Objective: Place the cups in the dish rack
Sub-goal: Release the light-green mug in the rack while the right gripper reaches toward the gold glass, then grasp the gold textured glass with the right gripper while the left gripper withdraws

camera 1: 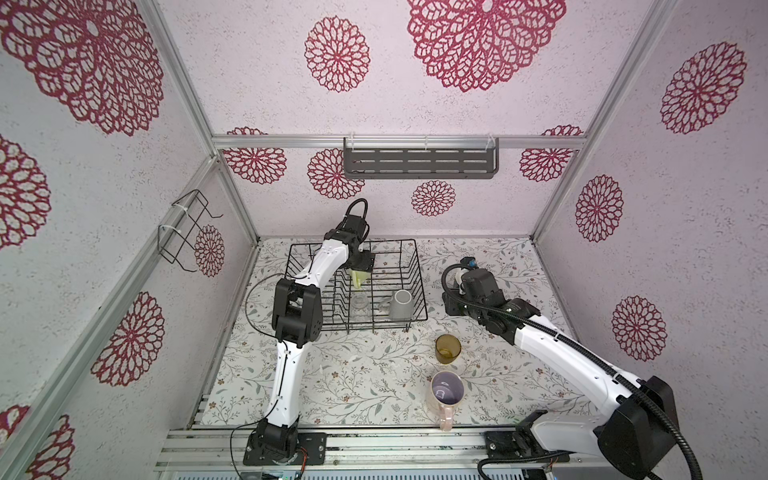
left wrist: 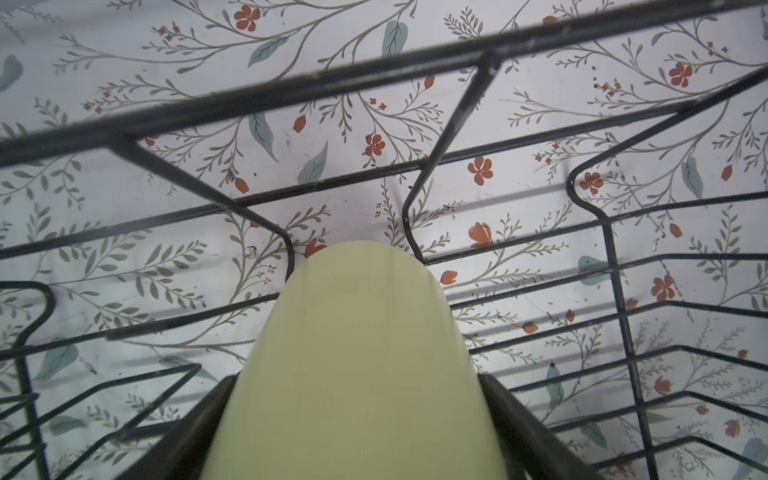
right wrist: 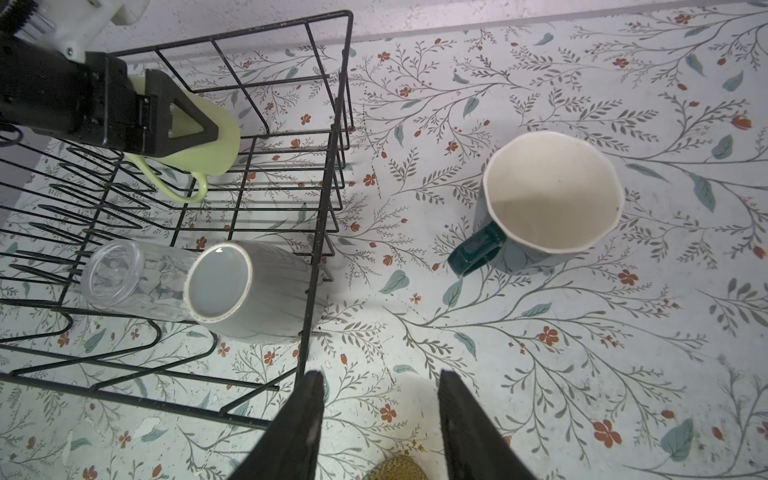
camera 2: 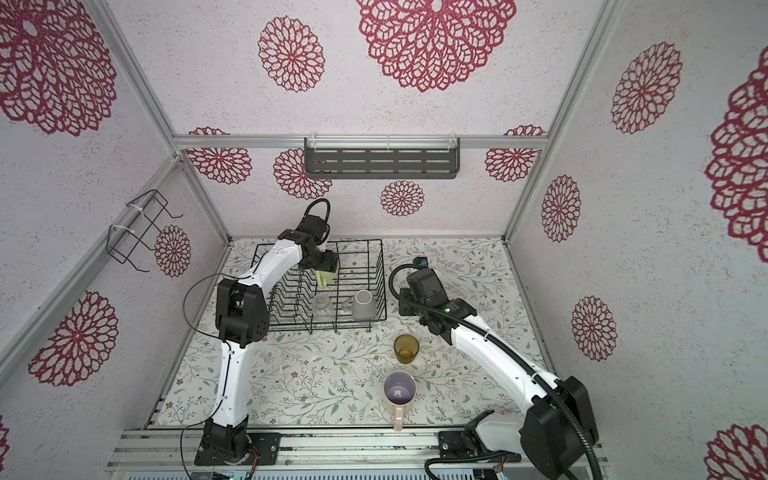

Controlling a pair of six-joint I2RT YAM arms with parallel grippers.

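The dish rack (camera 1: 395,241), a black wire basket with rows of prongs on its left half, is set at the back left of the floral tabletop (camera 1: 353,374). Three cups are found inside it. The grey mug (camera 1: 401,305) is placed in the near right corner, apparently bottom up, and the clear glass (camera 1: 359,305) is seen just beside it. The pale yellow-green mug (right wrist: 216,145) is held tilted over the middle of the rack, handle hanging down towards the floor wires. It is gripped across its body by the left claw (left wrist: 357,378), whose jaws are spread wide against both its sides.

Three cups are left on the tabletop. The pink mug (camera 1: 446,392), lavender inside, is stood upright near the front edge with its handle pointing to that edge. The dark teal mug (right wrist: 548,191), cream inside, is stood upright to the right of the rack. The amber glass tumbler (camera 1: 448,349) is stood between those two.

The right claw (right wrist: 381,374) is held partly open and empty above bare tabletop beside the rack's right wall. Free space is left in the rack's far right part.
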